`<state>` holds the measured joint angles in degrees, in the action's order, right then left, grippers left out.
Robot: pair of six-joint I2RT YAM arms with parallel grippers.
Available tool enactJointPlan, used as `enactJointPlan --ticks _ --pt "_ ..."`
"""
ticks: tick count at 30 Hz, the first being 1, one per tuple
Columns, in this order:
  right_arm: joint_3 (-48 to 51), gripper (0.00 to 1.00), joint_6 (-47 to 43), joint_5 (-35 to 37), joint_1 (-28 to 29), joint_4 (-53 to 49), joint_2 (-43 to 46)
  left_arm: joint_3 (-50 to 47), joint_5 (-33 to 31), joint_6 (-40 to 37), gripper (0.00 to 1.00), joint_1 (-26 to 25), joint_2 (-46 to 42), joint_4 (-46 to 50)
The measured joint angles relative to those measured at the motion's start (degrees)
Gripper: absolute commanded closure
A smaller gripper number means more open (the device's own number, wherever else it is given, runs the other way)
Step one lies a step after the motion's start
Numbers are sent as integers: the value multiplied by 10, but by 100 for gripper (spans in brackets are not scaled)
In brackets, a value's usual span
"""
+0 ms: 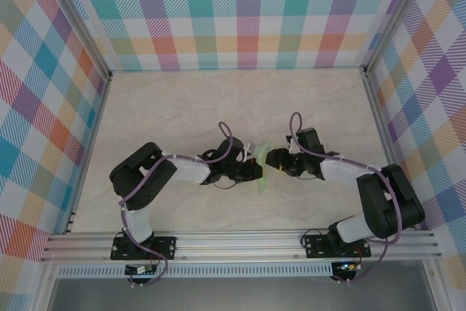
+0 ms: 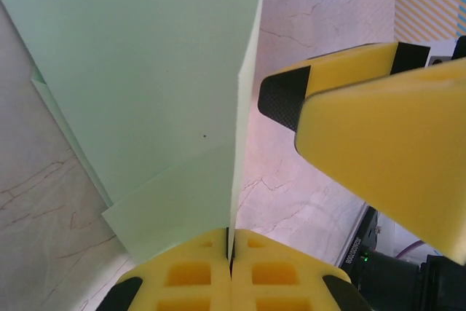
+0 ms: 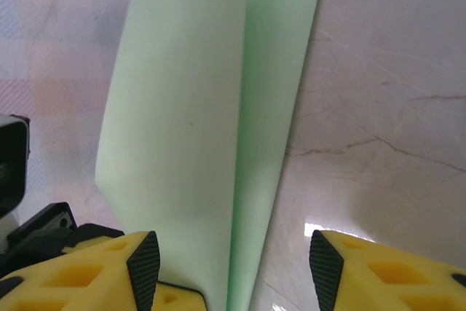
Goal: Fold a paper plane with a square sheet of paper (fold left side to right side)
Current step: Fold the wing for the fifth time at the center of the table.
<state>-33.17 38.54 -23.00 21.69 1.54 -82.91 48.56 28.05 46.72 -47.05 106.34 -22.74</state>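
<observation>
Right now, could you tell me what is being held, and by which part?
The left gripper pinches the folded green paper by its edge; the right gripper is just beside it, jaws open.

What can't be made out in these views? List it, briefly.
- Top external: the paper is too small to read its folds, sitting between left gripper and right gripper.
- Left wrist: its far end is cut off by the top edge.
- Right wrist: likewise; the near end runs off the bottom.

The worktop (image 1: 233,100) lies open along its far edge and far corners; the left arm (image 1: 182,171), right arm (image 1: 342,171) and square sheet of paper (image 1: 263,162) block its centre.
</observation>
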Motion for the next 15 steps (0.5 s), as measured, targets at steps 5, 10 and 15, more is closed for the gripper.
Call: enactJointPlan --ticks 5,10,15 --pt "-15 45 11 9 6 6 -27 -8 0 2 100 3 1 -3" --pt "-28 46 18 18 14 4 -43 -12 3 4 100 7 12 -15" --pt "-41 48 24 27 22 -8 -52 -13 5 4 100 9 21 -17"
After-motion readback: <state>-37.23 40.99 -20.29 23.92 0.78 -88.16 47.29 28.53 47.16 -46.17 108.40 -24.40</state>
